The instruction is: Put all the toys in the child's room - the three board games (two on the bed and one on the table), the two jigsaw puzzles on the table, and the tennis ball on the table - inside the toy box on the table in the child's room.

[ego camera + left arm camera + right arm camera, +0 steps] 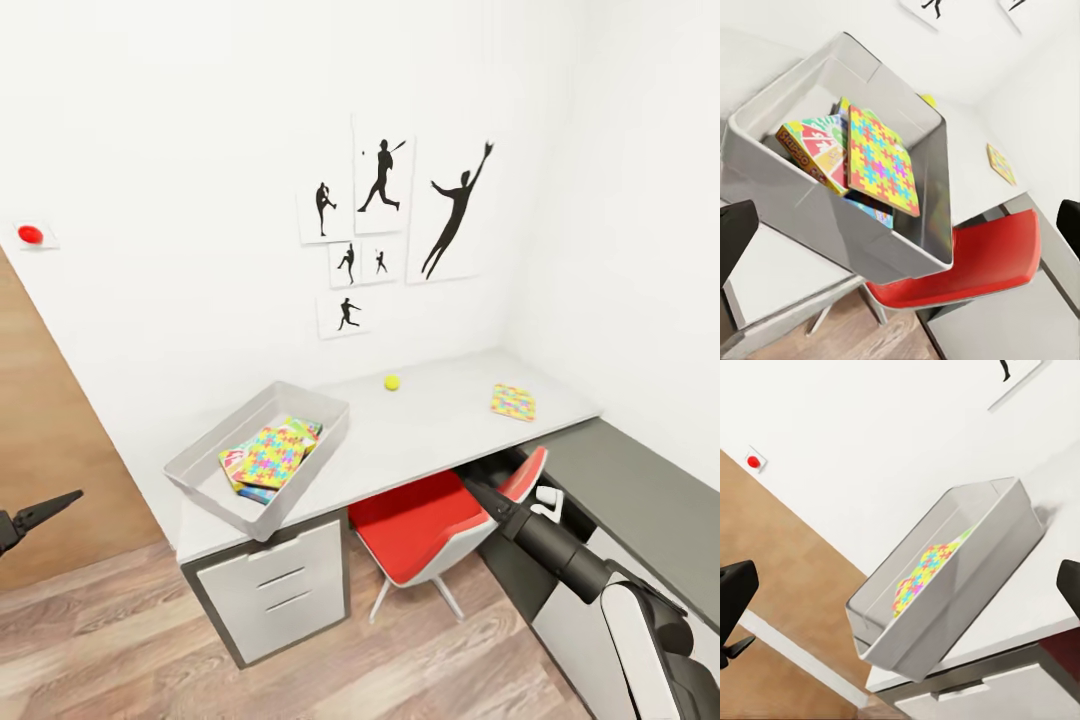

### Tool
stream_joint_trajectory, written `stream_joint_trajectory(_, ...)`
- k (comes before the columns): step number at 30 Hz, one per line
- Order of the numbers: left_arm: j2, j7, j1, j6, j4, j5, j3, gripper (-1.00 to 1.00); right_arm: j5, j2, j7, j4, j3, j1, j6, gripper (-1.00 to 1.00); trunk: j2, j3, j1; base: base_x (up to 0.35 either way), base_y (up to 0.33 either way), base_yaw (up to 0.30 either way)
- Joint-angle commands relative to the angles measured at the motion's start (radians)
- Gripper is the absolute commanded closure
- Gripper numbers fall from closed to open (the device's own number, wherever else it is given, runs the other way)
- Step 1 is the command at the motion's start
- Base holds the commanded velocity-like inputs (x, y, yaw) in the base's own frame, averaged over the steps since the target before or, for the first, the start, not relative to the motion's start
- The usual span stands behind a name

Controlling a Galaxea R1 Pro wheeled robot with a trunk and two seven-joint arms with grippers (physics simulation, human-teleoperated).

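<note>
We see a white worktop (430, 440) running along the wall into the corner of the room. At its near left end stands the grey toy box (205, 480), an open tray with sloping walls, overhanging the worktop's edge slightly above a drawer unit (280, 590). Inside the box lie a jigsaw puzzle (881, 159) with a bright interlocking pattern, resting uppermost and tilted, and beneath it at least one board game (814, 150) with red and yellow lettering; how many boxes lie under the puzzle we cannot tell. Farther along the worktop, well apart from the box, rests the yellow-green tennis ball (392, 382), near the wall. A second jigsaw puzzle (513, 402) lies flat toward the right end, close to the front edge. A red chair (430, 520) is tucked under the worktop between the drawer unit and a dark cabinet (640, 500). Silhouette pictures (385, 220) of ball players hang on the wall above.

The left hand (40, 515) appears at the left margin of the head view, over the wooden floor (150, 640) and apart from the worktop; in its wrist view the two fingers (735, 232) stand wide apart with nothing between them. The right arm (560, 550) reaches toward the chair; the right hand's fingers (735, 592) likewise stand wide in its wrist view, holding nothing.
</note>
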Motion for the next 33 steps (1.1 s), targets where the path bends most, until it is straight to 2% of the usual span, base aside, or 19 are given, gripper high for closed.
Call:
stream_joint_trajectory(1, -0.001, -0.009, -0.002, 0.011, -0.001, -0.011, 0.002, -1.00, -0.004, 0.000, 0.001, 0.000, -0.001, -0.001, 0.007, -1.00, -0.002, -0.002, 0.001, 0.000, -0.301, 0.289)
stream_joint_trajectory(10, -0.002, -0.008, -0.002, 0.011, -0.001, -0.011, 0.002, -1.00, 0.031, 0.000, 0.008, 0.000, -0.002, -0.001, 0.007, -1.00, -0.002, -0.002, 0.001, 0.103, -0.277, 0.155)
stream_joint_trajectory(33, -0.003, -0.010, -0.002, 0.011, -0.001, -0.011, 0.002, -1.00, 0.035, 0.000, 0.004, 0.000, -0.002, -0.001, 0.007, -1.00, -0.002, -0.002, 0.001, 0.202, -0.240, 0.003)
